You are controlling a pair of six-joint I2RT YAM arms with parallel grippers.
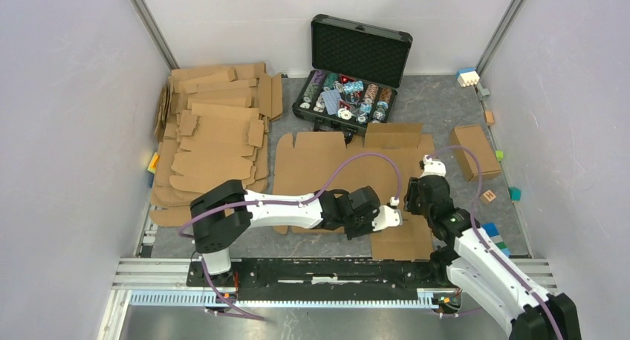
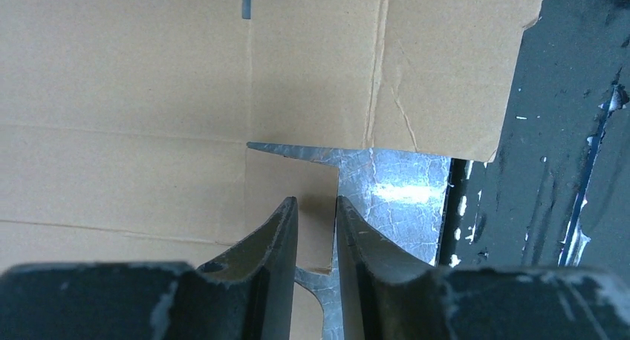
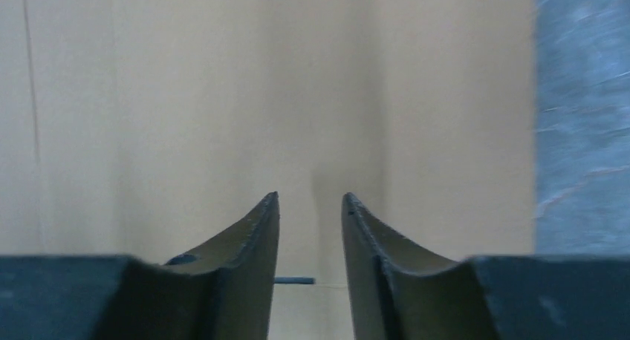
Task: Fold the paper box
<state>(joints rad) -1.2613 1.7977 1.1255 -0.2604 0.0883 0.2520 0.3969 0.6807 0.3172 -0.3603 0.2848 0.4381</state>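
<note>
grey table (image 1: pixel 446 110) between pale walls (image 1: pixel 74 95), bearing the paper box (image 1: pixel 327 169) flat at mid-table.
poising the left gripper (image 2: pixel 316 203) over a small corner tab (image 2: pixel 286 173), jaws narrowly parted, pinching nothing; right gripper (image 3: pixel 310 197) likewise parted over cardboard; likely best catching the tab's free edge and lifting along the crease while pinning the panel.

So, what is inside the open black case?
The black case holds many small colourful items, too small to identify; its raised lid shows dark foam lining. Whatever lies beneath those items is covered.
</note>
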